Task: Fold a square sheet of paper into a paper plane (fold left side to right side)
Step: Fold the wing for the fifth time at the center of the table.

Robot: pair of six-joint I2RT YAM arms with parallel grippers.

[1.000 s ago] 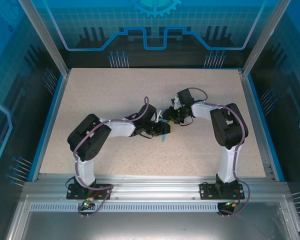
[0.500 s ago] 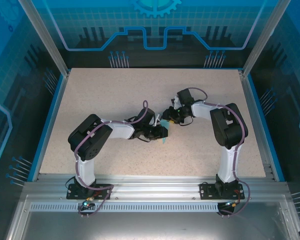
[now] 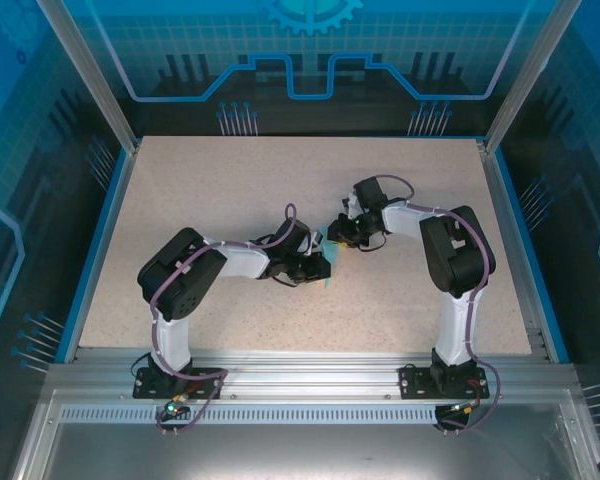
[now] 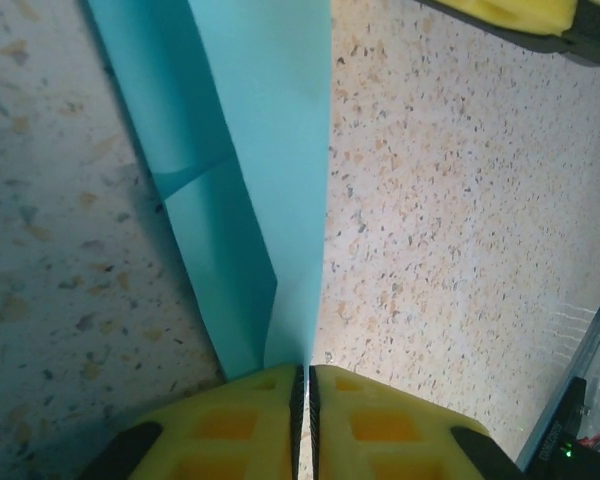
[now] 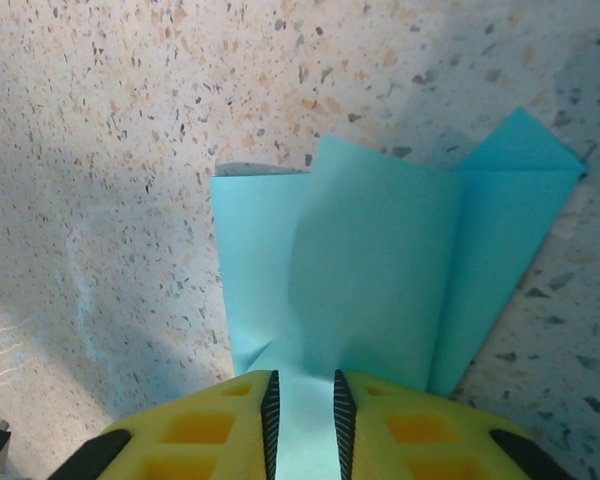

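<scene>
Bright, even overhead light on the desk (image 3: 230, 190) — surroundings dim and blue; wrist views sharp, soft shadows pooling lower left.

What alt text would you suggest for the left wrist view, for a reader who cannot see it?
The left gripper, its yellow jaws nearly shut, is closing on the narrow end of folded light-blue paper that widens toward the top of the frame. A speckled beige table lies beneath.

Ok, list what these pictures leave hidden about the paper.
- Top view: paper mostly covered by the left gripper and right gripper, folds too small to read.
- Left wrist view: its far end cut off by the top edge.
- Right wrist view: its near edge behind the right gripper; pinched or not, unclear.
</scene>
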